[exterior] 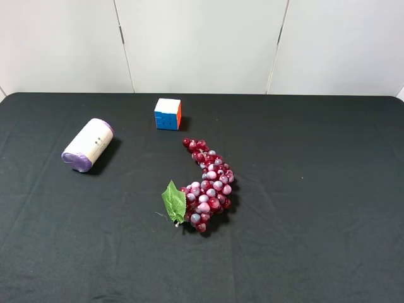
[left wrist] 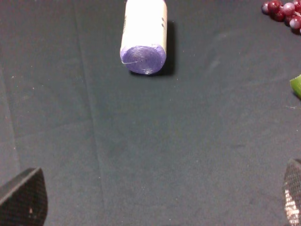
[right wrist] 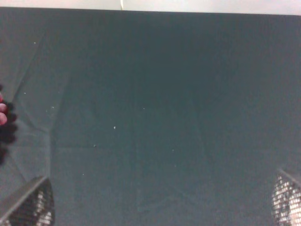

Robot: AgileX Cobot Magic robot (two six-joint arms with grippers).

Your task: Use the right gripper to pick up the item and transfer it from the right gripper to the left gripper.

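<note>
Canister (left wrist: 143,35) beyond open left claw (left wrist: 155,197)

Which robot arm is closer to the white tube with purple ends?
Left. The item lies on the table's left side, and the left gripper faces it; the right gripper sees mostly cloth. The task still wants the right.

Left gripper (left wrist: 157,200): two dark fingertips (left wrist: 23,197), one matte, one with mesh texture. Right gripper (right wrist: 162,202): two fingertips (right wrist: 30,207) with silvery cross-hatched pads.
</note>
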